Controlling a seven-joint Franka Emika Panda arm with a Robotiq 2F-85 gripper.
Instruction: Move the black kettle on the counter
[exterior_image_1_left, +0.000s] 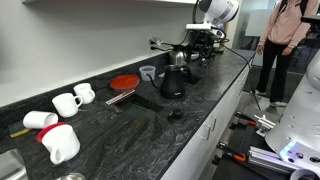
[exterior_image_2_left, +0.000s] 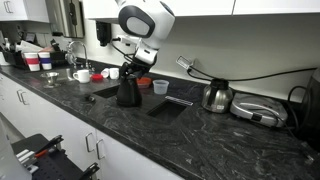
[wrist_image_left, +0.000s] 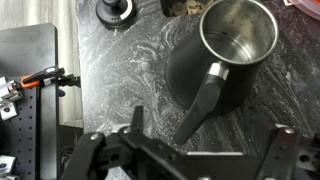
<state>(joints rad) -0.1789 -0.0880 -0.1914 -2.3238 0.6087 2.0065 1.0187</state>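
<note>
Pre-grasp step. Black kettle stood upright on tabletop, upper right of wrist view, top open, handle pointing toward frame bottom. Gripper spread wide above handle, holding nothing. Next move, probably: descend, straddle handle, close, lift clear.

No text, label, brand, number or sign is legible in any view. The black kettle presents a plain matte body with no readable marking in the wrist view. Any markings on the items standing on the counter are too small to read in both exterior views.
</note>
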